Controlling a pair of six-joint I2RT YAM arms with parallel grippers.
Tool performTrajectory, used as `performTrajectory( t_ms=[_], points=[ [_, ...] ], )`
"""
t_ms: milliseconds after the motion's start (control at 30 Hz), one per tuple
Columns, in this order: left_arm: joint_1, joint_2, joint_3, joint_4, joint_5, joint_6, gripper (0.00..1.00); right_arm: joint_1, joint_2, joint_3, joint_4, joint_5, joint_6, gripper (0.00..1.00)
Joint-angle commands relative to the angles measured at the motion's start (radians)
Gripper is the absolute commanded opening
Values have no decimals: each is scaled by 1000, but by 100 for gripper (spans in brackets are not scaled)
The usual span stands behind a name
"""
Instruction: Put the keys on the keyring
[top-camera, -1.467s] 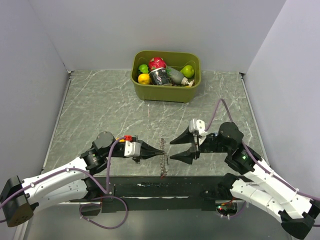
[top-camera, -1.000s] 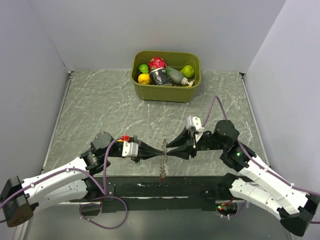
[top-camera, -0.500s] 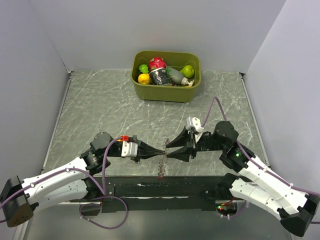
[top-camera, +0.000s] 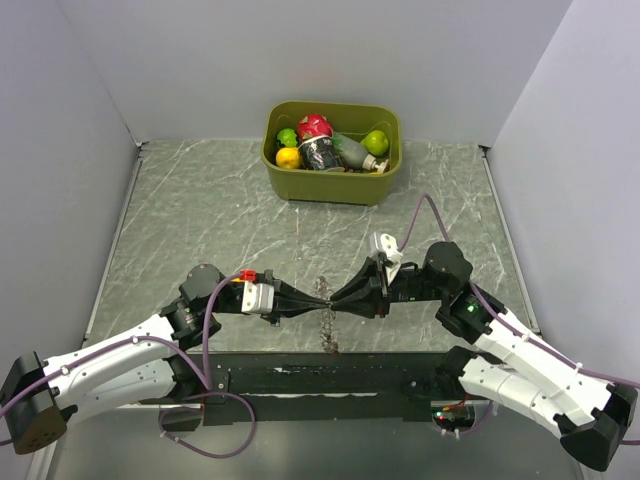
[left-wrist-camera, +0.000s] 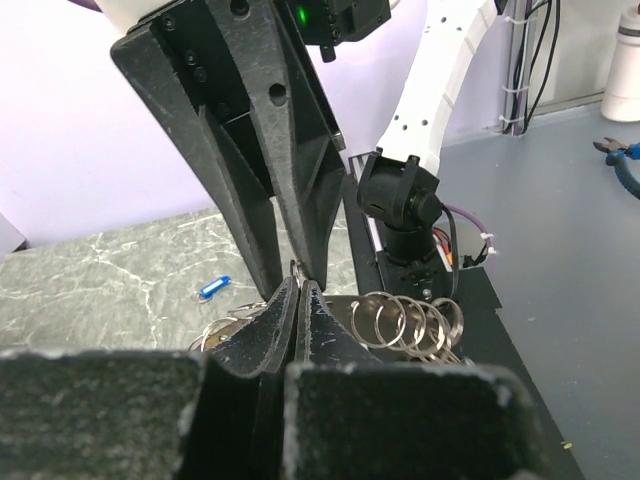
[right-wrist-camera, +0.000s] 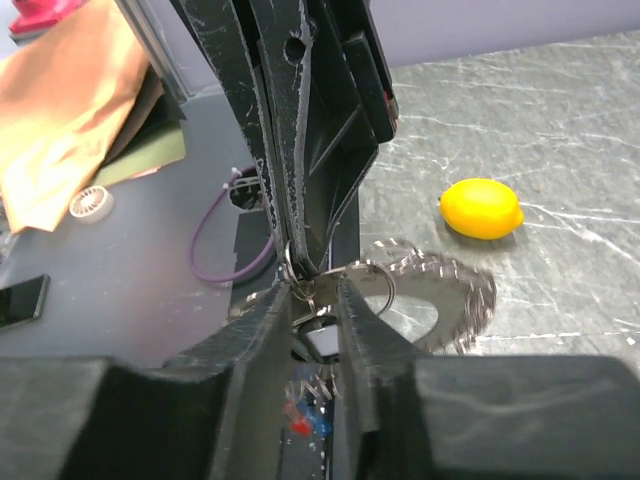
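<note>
The left gripper (top-camera: 316, 299) reaches in from the left and is closed to a point. In its own wrist view the tips pinch a small wire ring (left-wrist-camera: 297, 268) and hold it up above the table (top-camera: 200, 220). On the marble behind it, to the left in that view, a blue key (left-wrist-camera: 213, 289) lies by itself, touching nothing, so at least one key has not been threaded. Just right of the closed tips a row of plain silver rings (left-wrist-camera: 410, 320) hangs linked together.

In the middle of the scene the two grippers meet nose to nose, and the bundle dangles below them towards the near edge. The keyring (right-wrist-camera: 468, 285), the big flat toothed one, hangs off the same bundle; it is blurred in the right wrist view, with a lemon (right-wrist-camera: 481, 208) on the table beyond it. Red and blue keys (right-wrist-camera: 303, 420) show under the right arm's fingers, but I cannot tell whether they are already hooked on or only lying beneath.

The right gripper (top-camera: 338, 296), coming from the right, has its jaws a narrow gap apart around the same small ring, with a pale key head in the gap. Whether it is actually clamping anything I cannot tell.

As I judge it, the job is midway. The ring is lifted and steadied, a key seems to be offered at the wire, and the loose blue key is left to fetch.
</note>
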Motion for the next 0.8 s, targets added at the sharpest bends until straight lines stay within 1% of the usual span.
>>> performTrajectory(
  t_ms=[0, 33, 100, 167, 200, 400, 433, 500, 533, 600, 633, 667, 700, 767],
  points=[
    [-3, 5, 44, 86, 29, -16, 1, 7, 6, 12, 67, 32, 34, 25],
    [-5, 5, 45, 83, 32, -16, 1, 7, 2, 12, 70, 35, 40, 21],
    [-5, 3, 44, 72, 30, -16, 1, 7, -3, 6, 76, 47, 46, 16],
    [-3, -2, 39, 68, 29, -16, 1, 7, -7, 8, 77, 58, 51, 3],
    [-3, -3, 39, 57, 27, -14, 1, 7, -6, 9, 74, 63, 49, 0],
    [-3, -14, 50, -15, 23, 2, 1, 7, 2, 26, 41, 66, 28, 0],
    [-5, -20, 62, -71, 9, 7, 1, 7, 3, 32, 25, 78, 17, 0],
    [-3, -29, 82, -142, -5, 24, 7, 7, 17, 63, -27, 87, -21, 0],
    [-3, -38, 100, -173, -13, 29, 16, 6, 23, 75, -66, 93, -36, 0],
    [-3, -51, 114, -266, -46, 42, 24, 6, 42, 107, -135, 103, -79, 0],
    [-3, -61, 137, -299, -65, 50, 32, 7, 46, 113, -149, 106, -84, 0],
    [-5, -64, 151, -381, -100, 61, 36, 7, 51, 129, -168, 112, -84, 0],
    [-3, -66, 163, -420, -120, 67, 39, 7, 63, 136, -195, 113, -127, 0],
    [-3, -55, 214, -510, -160, 87, 44, 6, 74, 155, -219, 115, -142, 0]
  ],
)
